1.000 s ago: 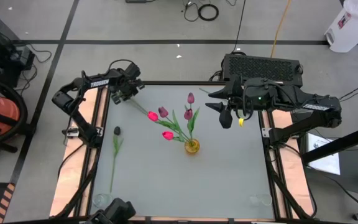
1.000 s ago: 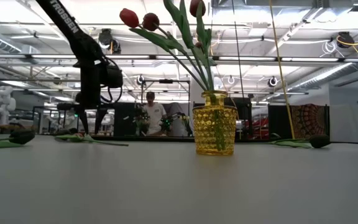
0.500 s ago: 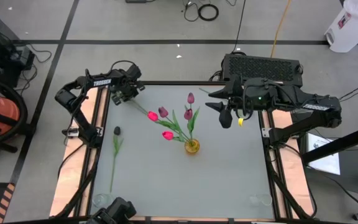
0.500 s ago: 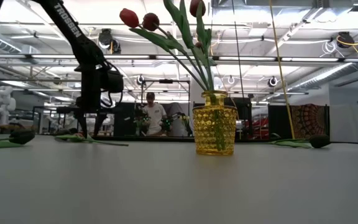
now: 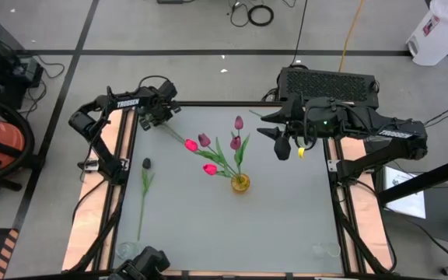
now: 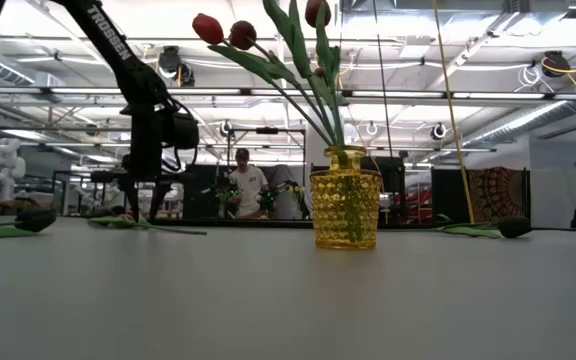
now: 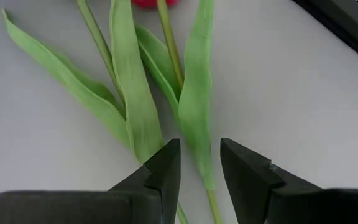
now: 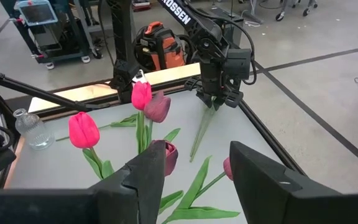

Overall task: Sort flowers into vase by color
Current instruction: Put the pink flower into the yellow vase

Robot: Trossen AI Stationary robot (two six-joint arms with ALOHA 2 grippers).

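- Grey table (image 5: 208,225) with orange side rails stands in a workshop; a person (image 6: 240,187) shows in the room far behind it.
- Yellow vase (image 5: 240,183) sits near the table's middle, holding several tulips (image 5: 216,152) whose pink, red and maroon heads lean toward the left arm's side.
- One dark tulip (image 5: 145,165) lies flat by the left edge, stem running toward the near edge.
- Another red tulip (image 7: 166,74) lies on the table at the far left corner, its stem and leaves under the left gripper.
- Left gripper (image 7: 199,163) hangs low over that stem; its fingers (image 7: 164,167) stand apart on either side of the stem and one leaf, not pinching them.
- Right gripper (image 8: 195,168) is held above the table's far right part, well apart from the vase, fingers spread with nothing between them.
- Clear glass jar (image 8: 33,129) stands at a table corner in the right wrist view.
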